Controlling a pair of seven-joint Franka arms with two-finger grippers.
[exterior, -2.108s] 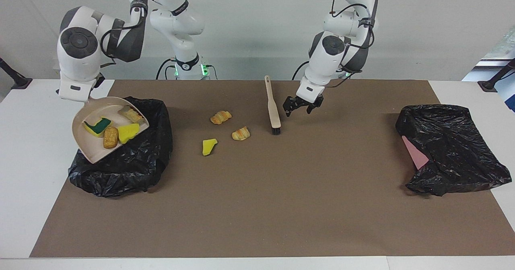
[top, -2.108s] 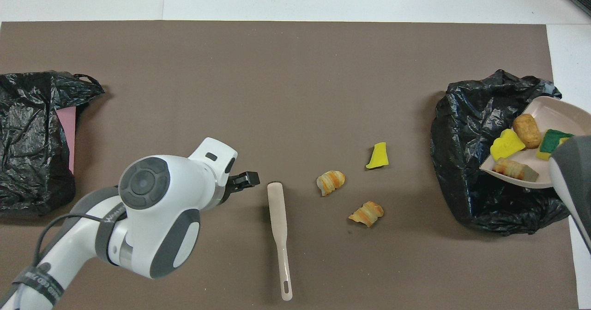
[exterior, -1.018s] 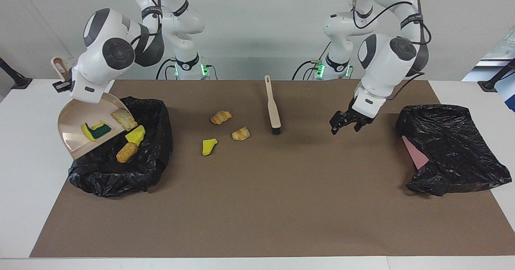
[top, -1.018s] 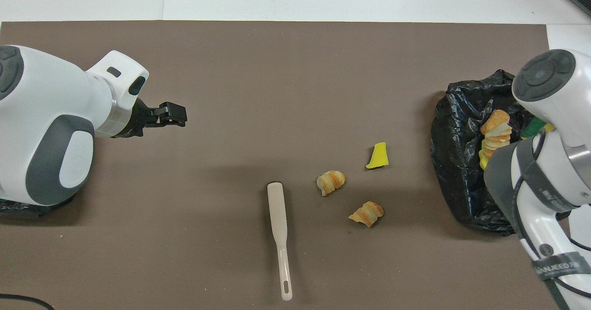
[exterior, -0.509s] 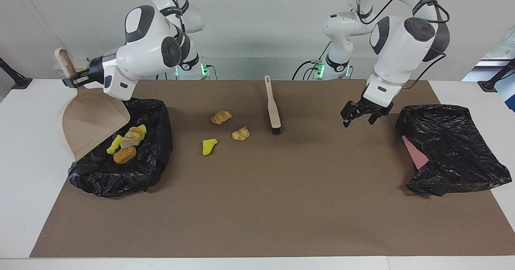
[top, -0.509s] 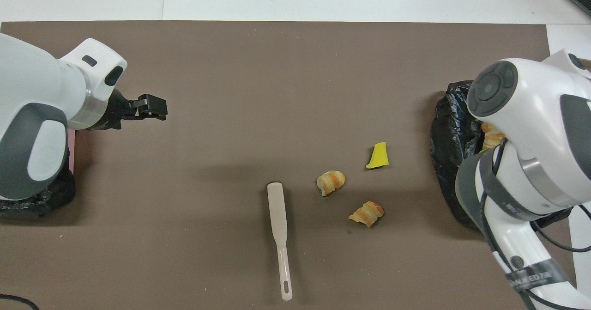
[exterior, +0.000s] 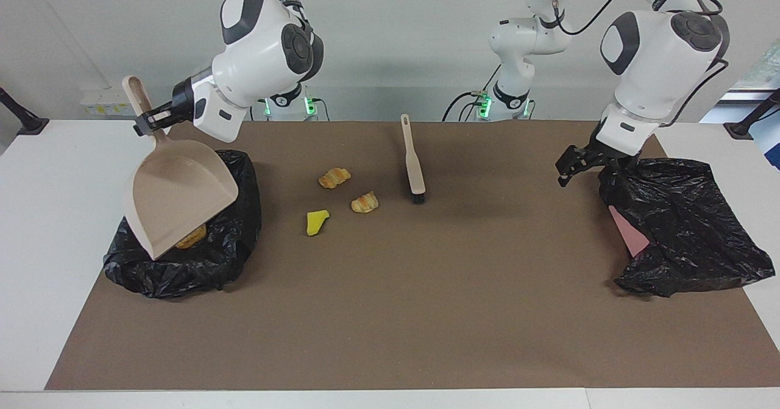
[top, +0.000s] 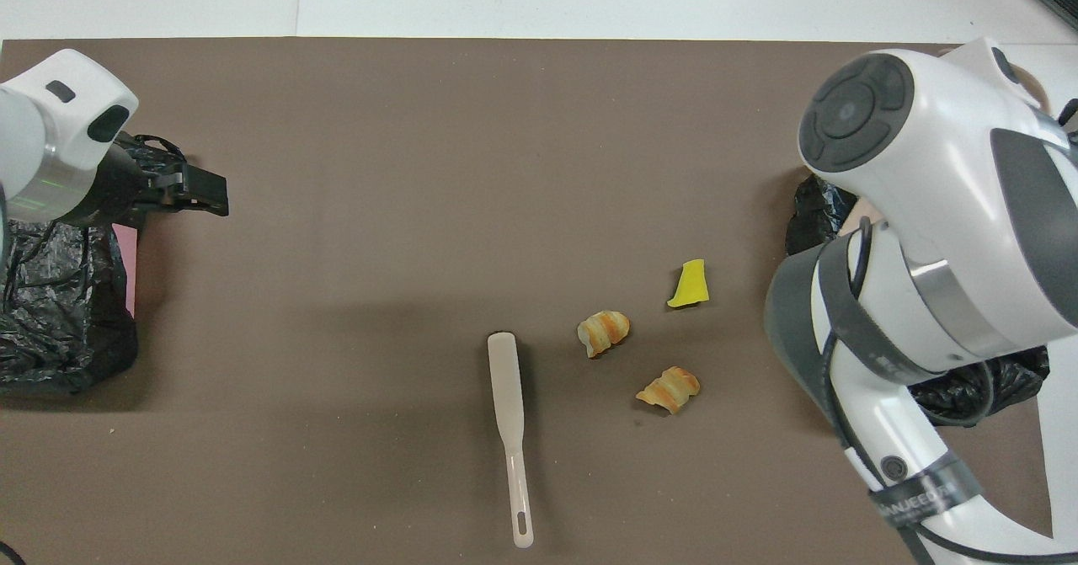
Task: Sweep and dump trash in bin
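Clamped on the dustpan (exterior: 180,199) handle over the bin bag (exterior: 183,263), the right gripper (exterior: 148,120) hung nearer the three loose trash pieces (exterior: 364,202) lying toward table centre, while the left gripper (exterior: 570,168), fingers apart, waited over the other bag (exterior: 682,226).

Plain pale grey wall (exterior: 396,43), white flat-topped desk (exterior: 49,226) under even light, large matte brown rectangular mat (exterior: 402,311) covering most of the desk top

On the counter (exterior: 36,226), a mat (exterior: 426,323) is carrying everything. Toward the right arm's end, a dustpan (exterior: 177,199) is tilting over a bag (exterior: 189,269). Three trash pieces (exterior: 334,178) are lying near the middle, a brush (exterior: 413,162) lying beside them. A second bag (exterior: 682,226) is sitting at the left arm's end.
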